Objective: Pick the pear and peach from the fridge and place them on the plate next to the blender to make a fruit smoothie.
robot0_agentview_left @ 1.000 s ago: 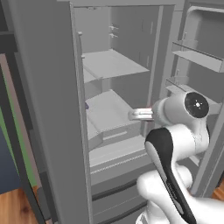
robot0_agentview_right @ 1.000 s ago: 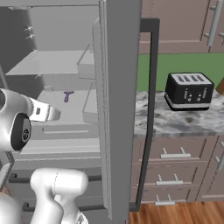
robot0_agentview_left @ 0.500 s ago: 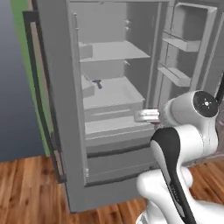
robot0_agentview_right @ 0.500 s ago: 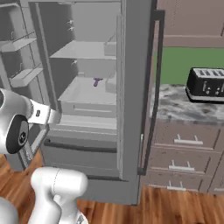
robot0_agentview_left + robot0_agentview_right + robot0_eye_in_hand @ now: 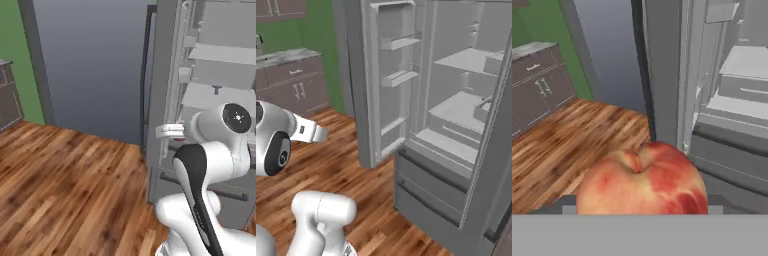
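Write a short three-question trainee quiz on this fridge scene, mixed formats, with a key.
1. True or false: the fridge stands with a door open.
2. Which fruit sits right in front of the hand camera? A) the pear B) the peach C) a banana
3. Fill in: the floor in front of the fridge is made of ____.

Key: 1 true; 2 B; 3 wood.
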